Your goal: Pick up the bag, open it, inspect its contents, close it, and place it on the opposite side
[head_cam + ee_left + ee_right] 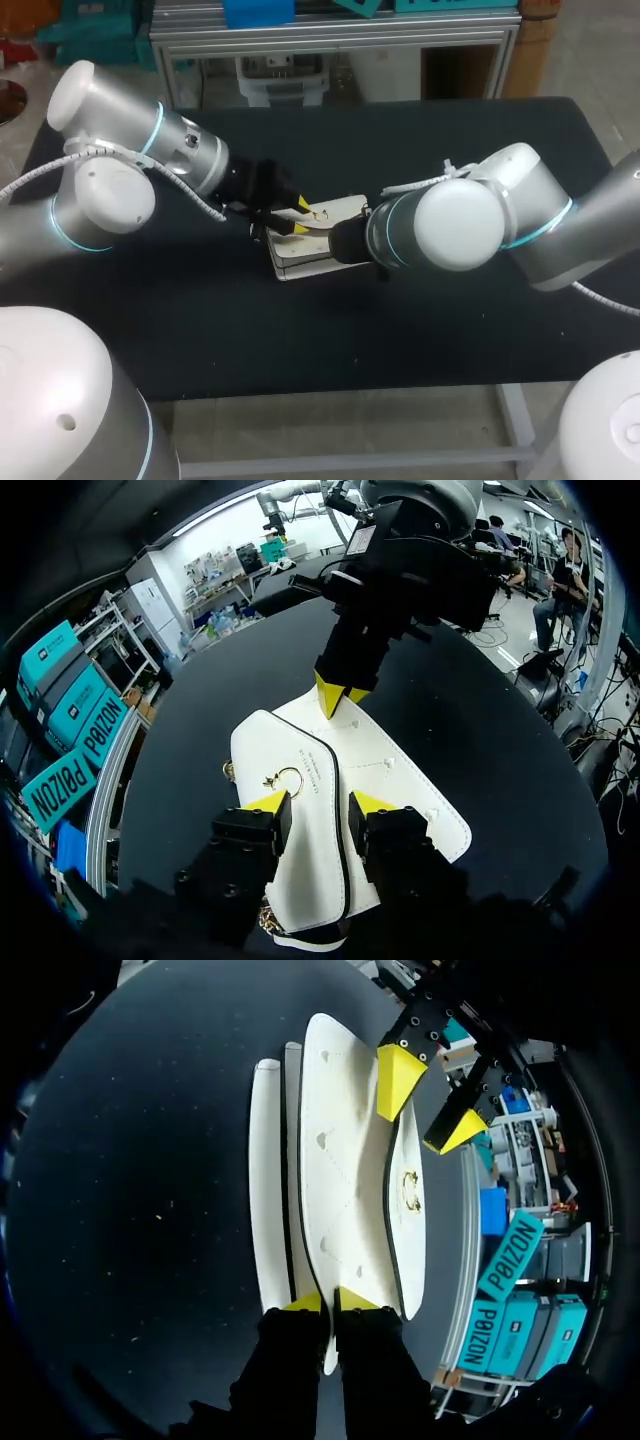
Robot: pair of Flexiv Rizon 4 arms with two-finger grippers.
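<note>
The white bag [300, 262] with black trim lies flat at the middle of the black table. In the left wrist view its front flap carries a gold ring clasp [285, 780], and a gold chain [266, 920] shows under my gripper. My left gripper [318, 805] stands open over the near end of the bag, one finger on each side of the flap's black edge. My right gripper [329, 1302] is shut on the thin edge of the flap at the opposite end. It also shows in the left wrist view as the right gripper [340, 692], its tips pinching that far edge.
The black table [430, 330] spreads wide around the bag on every side. Both arms meet over its middle, and my right arm's wrist [455, 225] hides part of the bag in the head view.
</note>
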